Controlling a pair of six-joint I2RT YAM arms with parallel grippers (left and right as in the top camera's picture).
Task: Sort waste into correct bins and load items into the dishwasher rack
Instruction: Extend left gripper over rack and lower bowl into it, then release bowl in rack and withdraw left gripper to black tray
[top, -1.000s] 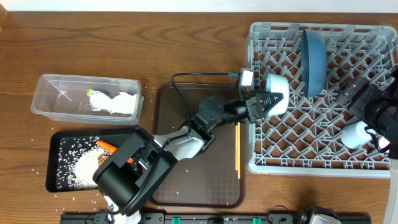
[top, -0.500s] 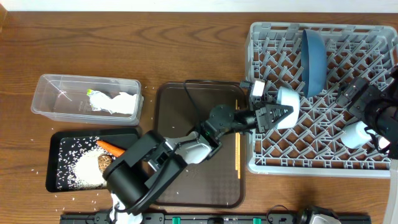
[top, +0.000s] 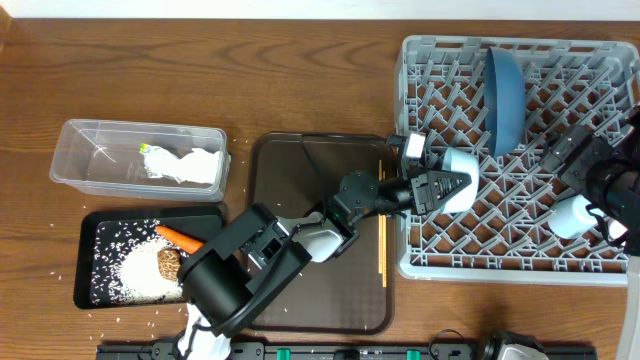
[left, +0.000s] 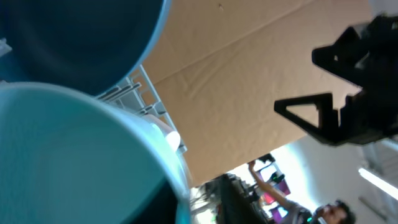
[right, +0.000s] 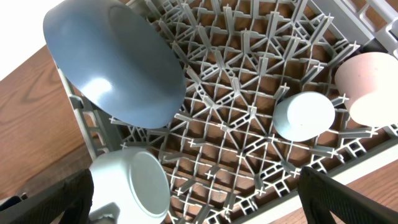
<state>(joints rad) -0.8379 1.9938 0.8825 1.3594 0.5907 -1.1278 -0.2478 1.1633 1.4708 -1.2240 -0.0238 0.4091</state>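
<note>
White bowl (top: 462, 172) against the left end effector (top: 438, 188) in the dishwasher rack (top: 520, 240)

The rack fills the overhead frame's right side, with the blue bowl (top: 505, 90) on edge at its top. The white bowl sits at its left edge; whether it is gripped cannot be told. The right end effector (right: 196, 193), spread wide and empty, hangs near the blue cup (right: 303, 116) and pink cup (right: 373, 87).

Tub (top: 90, 165) behind shallow tray (top: 84, 260), serving tray (top: 300, 165) to their right, chopsticks (top: 382, 250) on it, rack (top: 500, 268) rightmost
</note>
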